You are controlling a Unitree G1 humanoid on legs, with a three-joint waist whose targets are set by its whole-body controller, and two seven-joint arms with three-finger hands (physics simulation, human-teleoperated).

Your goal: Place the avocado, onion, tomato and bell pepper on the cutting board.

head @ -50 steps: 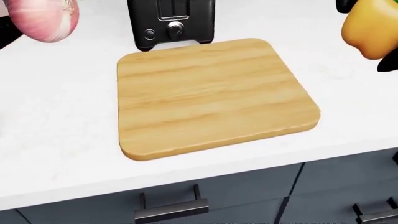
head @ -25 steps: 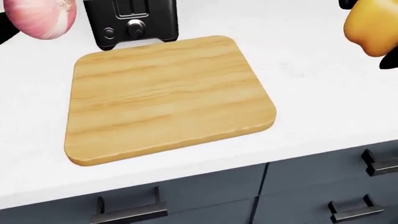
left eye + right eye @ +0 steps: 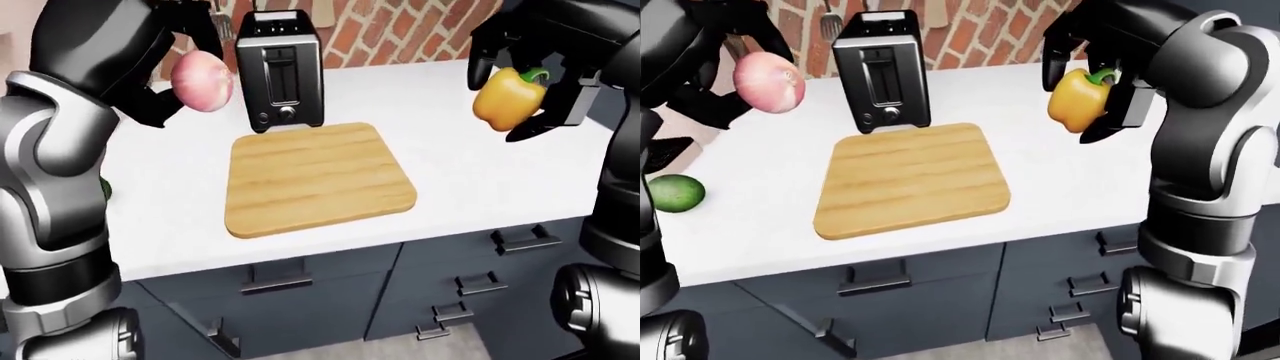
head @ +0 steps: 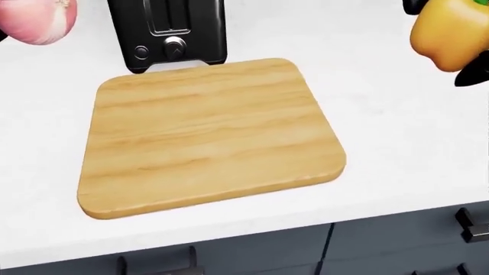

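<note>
A bare wooden cutting board (image 3: 315, 178) lies on the white counter (image 3: 480, 172). My left hand (image 3: 185, 56) is shut on a pink onion (image 3: 203, 81), held in the air up and left of the board. My right hand (image 3: 520, 82) is shut on a yellow bell pepper (image 3: 508, 99), held in the air to the board's right. In the right-eye view a green avocado (image 3: 674, 193) rests on the counter at the left edge. No tomato shows in any view.
A black toaster (image 3: 281, 69) stands on the counter just above the board's top edge. A brick wall (image 3: 400, 30) runs behind the counter. Dark drawers with handles (image 3: 275, 279) sit below the counter edge.
The head view has shifted, so the board and toaster sit lower in the picture. Onion and pepper stay held at the upper corners.
</note>
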